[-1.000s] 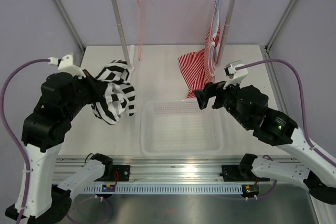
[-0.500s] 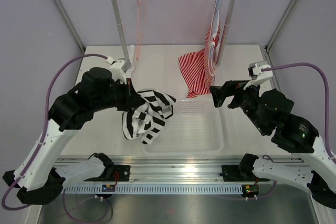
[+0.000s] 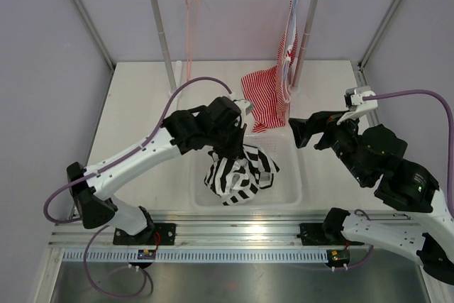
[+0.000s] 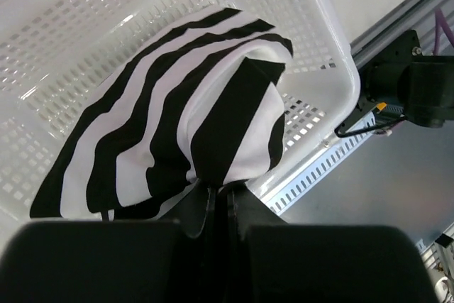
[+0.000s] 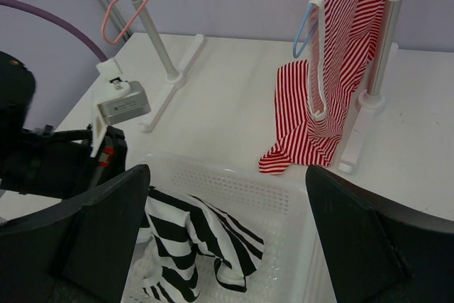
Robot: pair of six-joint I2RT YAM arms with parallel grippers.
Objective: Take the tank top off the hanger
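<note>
Top external: left end effector, pinching the tank top, now dangles it over the basket. Hanger hangs bare; right end effector gapes wide.

The left arm and right arm have white links, bulky black joints, purple cables.

No readable text, labels, brands, numbers or signs in any view.
</note>
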